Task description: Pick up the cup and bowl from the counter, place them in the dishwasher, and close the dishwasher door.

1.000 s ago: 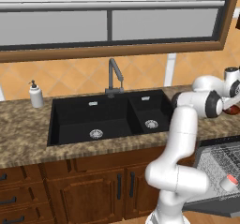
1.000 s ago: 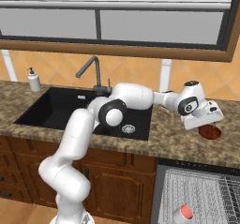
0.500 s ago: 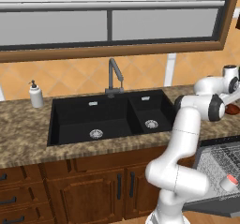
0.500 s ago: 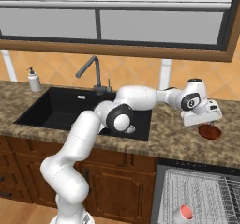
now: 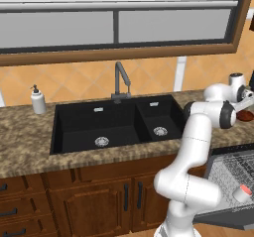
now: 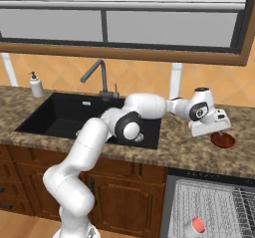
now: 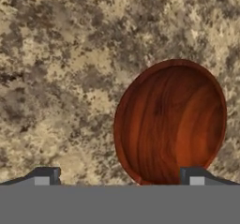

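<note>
Bowl (image 7: 171, 122) first: dark reddish-brown and round, it sits on the speckled counter (image 7: 70, 54) at the centre right of the hand view, its near rim reaching down to the right finger tip at the bottom of that frame. The gripper (image 7: 119, 178) hangs over it with jaws wide apart and nothing between them; one tip stands over bare granite at lower left, the other at the bowl's edge. In the right base view the bowl (image 6: 223, 140) lies at the right of the frame, just under the white hand (image 6: 209, 123). Below it, at lower right, the dishwasher (image 6: 214, 207) stands open with its grey wire rack showing, and the cup (image 6: 194, 227) rests in that rack, red-orange top up.
</note>
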Controlling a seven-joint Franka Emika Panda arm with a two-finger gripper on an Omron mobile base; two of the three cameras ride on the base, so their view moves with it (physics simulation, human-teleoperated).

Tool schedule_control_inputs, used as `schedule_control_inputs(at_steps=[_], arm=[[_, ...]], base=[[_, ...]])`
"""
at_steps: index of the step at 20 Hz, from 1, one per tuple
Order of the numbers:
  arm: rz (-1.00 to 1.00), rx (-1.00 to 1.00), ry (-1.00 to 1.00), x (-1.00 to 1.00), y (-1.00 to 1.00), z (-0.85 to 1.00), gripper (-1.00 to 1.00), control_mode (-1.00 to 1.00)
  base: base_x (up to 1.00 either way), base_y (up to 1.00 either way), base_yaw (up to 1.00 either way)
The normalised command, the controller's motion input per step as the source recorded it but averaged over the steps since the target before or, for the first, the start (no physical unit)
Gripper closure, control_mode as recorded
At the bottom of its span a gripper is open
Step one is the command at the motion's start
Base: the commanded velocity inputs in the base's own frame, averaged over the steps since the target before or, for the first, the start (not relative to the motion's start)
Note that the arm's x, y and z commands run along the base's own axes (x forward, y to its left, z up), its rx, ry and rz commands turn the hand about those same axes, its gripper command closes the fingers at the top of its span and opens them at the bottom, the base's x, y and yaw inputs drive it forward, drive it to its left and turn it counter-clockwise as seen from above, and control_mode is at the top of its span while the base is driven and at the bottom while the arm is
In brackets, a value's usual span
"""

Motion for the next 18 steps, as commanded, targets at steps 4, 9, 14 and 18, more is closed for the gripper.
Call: schedule_control_inputs(at_steps=[4, 9, 14, 18], arm=[[0.04, 0.00, -0.05, 0.24, 0.00, -0.10, -1.00, -1.00], [0.04, 0.00, -0.04, 0.13, 0.00, -0.14, -1.00, -1.00], [0.00, 0.00, 0.00, 0.05, -0.20, -0.04, -1.00, -1.00], [0.00, 0.00, 0.00, 0.00, -0.19, -0.06, -1.00, -1.00]], base=[[0.00, 0.00, 0.00], [0.00, 0.00, 0.00], [0.00, 0.00, 0.00], [0.00, 0.00, 0.00]])
